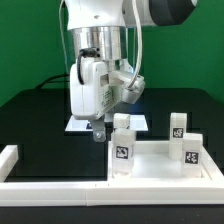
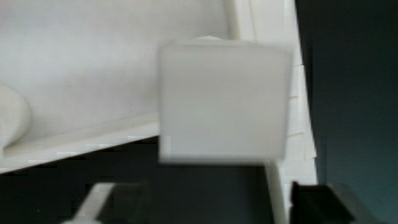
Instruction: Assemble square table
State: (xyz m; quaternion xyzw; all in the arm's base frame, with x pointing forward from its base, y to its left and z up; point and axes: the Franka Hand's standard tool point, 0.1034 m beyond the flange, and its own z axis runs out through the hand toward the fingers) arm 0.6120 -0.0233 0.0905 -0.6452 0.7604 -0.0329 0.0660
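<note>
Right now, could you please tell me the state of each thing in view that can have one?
Gripper: down low beside the near leg; open or shut unclear.
Near leg: upright at a corner of the tabletop.
Back legs: both upright at the tabletop's far edge.
Right leg: upright on the tabletop.
Tabletop: lying flat, recessed face up.

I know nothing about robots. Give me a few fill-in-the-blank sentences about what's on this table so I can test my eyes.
1. In the exterior view, ___ white leg blocks stand upright on the square slab.
2. The tabletop under the white parts is coloured ___.
3. The backdrop behind the arm is coloured ___.
4. Each leg block there shows a black-and-white ___ on its face.

Missing words: four; black; green; tag
</note>
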